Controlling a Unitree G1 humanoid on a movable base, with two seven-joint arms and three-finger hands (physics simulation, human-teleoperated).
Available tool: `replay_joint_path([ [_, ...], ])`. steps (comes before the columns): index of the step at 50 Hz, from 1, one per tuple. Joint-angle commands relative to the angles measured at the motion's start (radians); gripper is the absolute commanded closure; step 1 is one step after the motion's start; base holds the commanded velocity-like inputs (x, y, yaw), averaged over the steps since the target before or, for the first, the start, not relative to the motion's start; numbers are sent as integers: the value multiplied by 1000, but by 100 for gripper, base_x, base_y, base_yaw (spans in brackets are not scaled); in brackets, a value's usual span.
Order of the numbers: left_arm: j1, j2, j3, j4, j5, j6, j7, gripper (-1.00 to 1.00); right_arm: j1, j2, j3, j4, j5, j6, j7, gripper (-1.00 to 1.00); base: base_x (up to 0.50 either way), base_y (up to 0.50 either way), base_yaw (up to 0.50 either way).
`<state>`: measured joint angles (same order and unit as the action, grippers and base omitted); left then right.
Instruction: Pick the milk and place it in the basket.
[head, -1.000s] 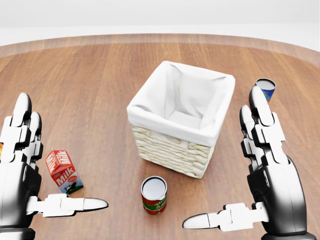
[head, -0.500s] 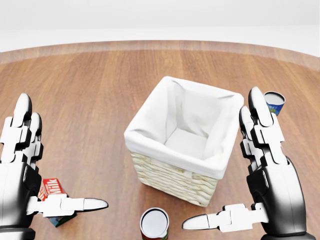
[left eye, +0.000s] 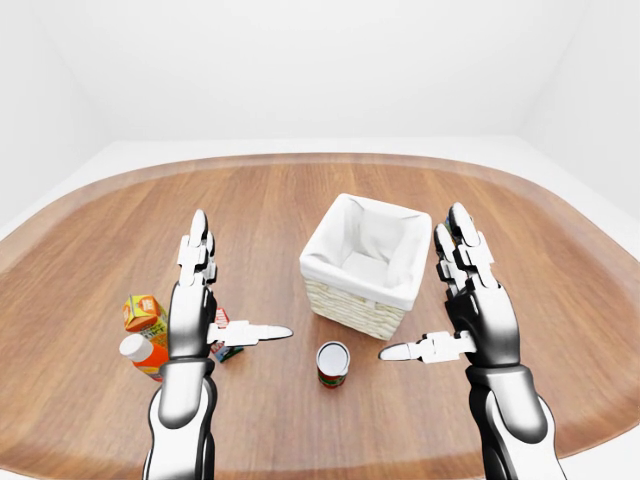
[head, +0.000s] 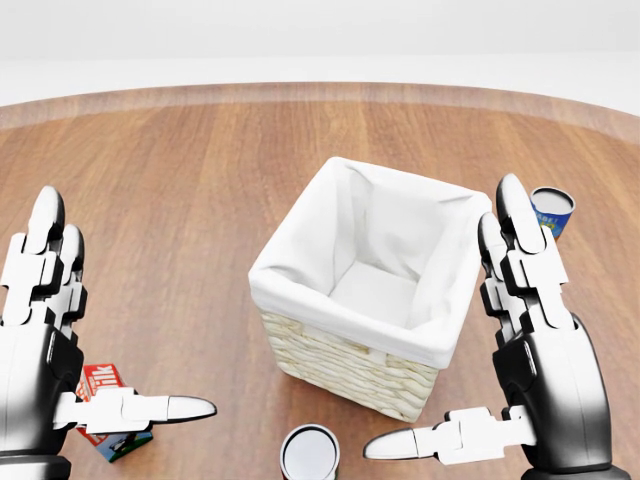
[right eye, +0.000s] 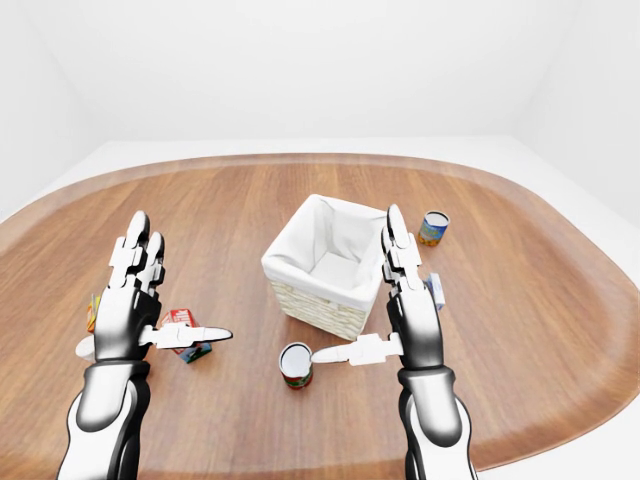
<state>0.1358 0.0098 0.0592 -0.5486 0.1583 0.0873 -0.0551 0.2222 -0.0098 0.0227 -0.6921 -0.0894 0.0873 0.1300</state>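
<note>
The milk carton (head: 101, 381), red with white lettering, stands on the wooden table at the lower left of the head view, partly hidden behind my left thumb. It also shows in the right-eye view (right eye: 184, 321). The wicker basket (head: 338, 362) with a white cloth liner stands at the middle, empty inside. My left hand (head: 122, 308) is open, fingers upright, thumb pointing right just over the milk. My right hand (head: 440, 316) is open and empty, to the right of the basket.
A red can (head: 310, 452) with a white top stands below the basket. A blue can (head: 552, 212) stands at the right. An orange juice carton (left eye: 145, 313) and an orange bottle (left eye: 146, 354) are left of the milk. The table's curved edge (left eye: 320, 158) runs along the top.
The whole picture has shifted: the camera moved, so basket, cans and milk slid down the head view. The milk now sits behind my left thumb. Both hands keep the same open pose.
</note>
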Motion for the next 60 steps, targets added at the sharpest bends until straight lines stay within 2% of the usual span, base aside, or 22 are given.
replay_joint_path([
  [1, -3, 1, 2, 5, -1, 0, 0, -100, 0, 0, 2, 1, -6, 0, -5, -100, 26, 0, 0],
  [4, -4, 1, 1, 8, -1, 0, 0, -100, -1, 0, 0, 6, -18, -9, -14, -100, 26, 0, 0],
  [5, -4, 1, 1, 9, -1, 0, 0, -100, 2, 2, -4, 3, -13, -29, -17, -100, 0, 0, 0],
  [6, -5, 1, 1, 9, -1, 0, 1, -100, 2, 2, -7, -1, -11, -19, -16, -100, 0, 0, 0],
  [12, -20, 5, 12, 24, -4, 0, 3, -100, -2, 3, -6, 6, -14, -8, -17, -100, 0, 0, 0],
  [16, -50, 15, 37, 54, -11, 0, 6, -100, 0, 0, -1, 16, -21, -21, -16, -100, 0, 0, 0],
  [18, -71, 24, 52, 90, 17, 0, 27, -100, 0, 1, -1, 14, -22, -19, -16, -100, 0, 0, 0],
  [22, -111, 41, 80, 168, 14, 0, 42, -100, 1, 1, -2, 10, -20, -18, -14, -100, 0, 0, 0],
  [30, -146, 60, 101, 240, 20, -18, 57, -100, 3, 0, 2, 14, -19, -18, -9, -100, 0, 0, 0],
  [36, -176, 79, 116, 322, 21, -48, 77, -100, 3, 0, 3, 15, -26, -19, -14, -100, 0, 0, 0],
  [43, -202, 93, 124, 392, 16, -72, 92, -100, 2, 1, 3, 16, -26, -17, -15, -100, 0, 0, 0],
  [51, -212, 101, 129, 427, 4, -67, 105, -100, 1, 2, 2, 17, -22, -15, -19, -100, 0, 0, 0],
  [55, -203, 99, 126, 434, 6, -73, 106, -100, 1, 1, 1, 12, -19, -10, -18, -100, 0, 0, 0],
  [57, -200, 98, 126, 433, 4, -68, 105, -100, 2, 1, 1, 11, -19, -11, -18, -100, 0, 0, 0],
  [60, -202, 100, 129, 447, 4, -74, 109, -100, 2, 1, 0, 12, -19, -12, -18, -100, 0, 0, 0],
])
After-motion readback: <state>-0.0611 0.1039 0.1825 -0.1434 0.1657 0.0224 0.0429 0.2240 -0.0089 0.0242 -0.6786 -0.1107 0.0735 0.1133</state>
